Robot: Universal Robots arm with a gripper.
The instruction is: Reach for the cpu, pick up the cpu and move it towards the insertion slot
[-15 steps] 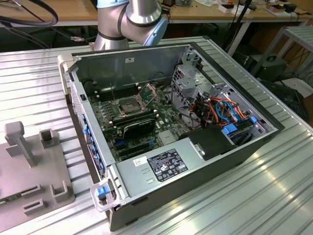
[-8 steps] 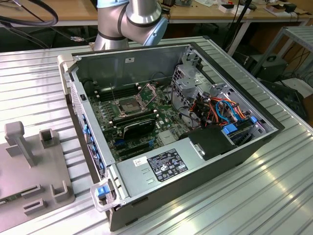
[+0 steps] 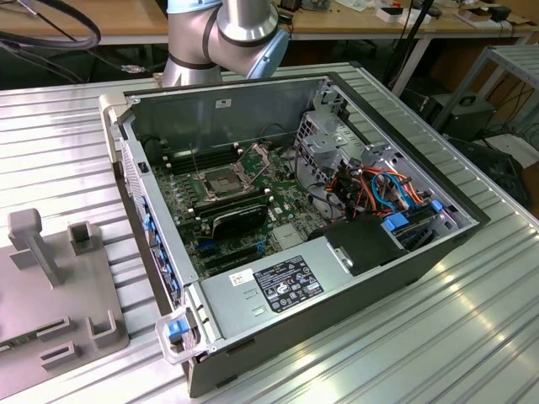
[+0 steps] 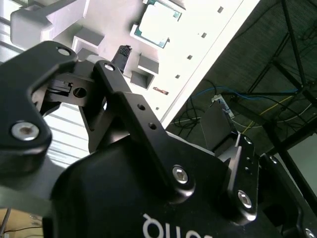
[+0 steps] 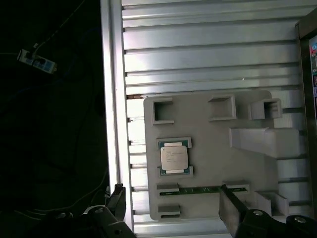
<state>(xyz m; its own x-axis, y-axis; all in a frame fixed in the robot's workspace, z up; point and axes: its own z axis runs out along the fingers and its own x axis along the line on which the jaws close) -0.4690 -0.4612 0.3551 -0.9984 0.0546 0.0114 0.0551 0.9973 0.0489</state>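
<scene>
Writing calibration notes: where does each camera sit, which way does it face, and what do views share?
Exterior view: off the arm, raised, looking down into the open computer case with the insertion slot; the arm stands behind.
First wrist view: on the arm, looking down at the cpu on the grey tray; the gripper is open.
Second wrist view: on the arm, looking past the gripper's black links.
Both wrist views share cpu and tray.

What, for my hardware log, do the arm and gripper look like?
The arm has rounded silver-grey segments with a pale blue joint cover. The gripper is matt black, its angular linked fingers fastened with silver bolts, with white lettering on its body.
</scene>
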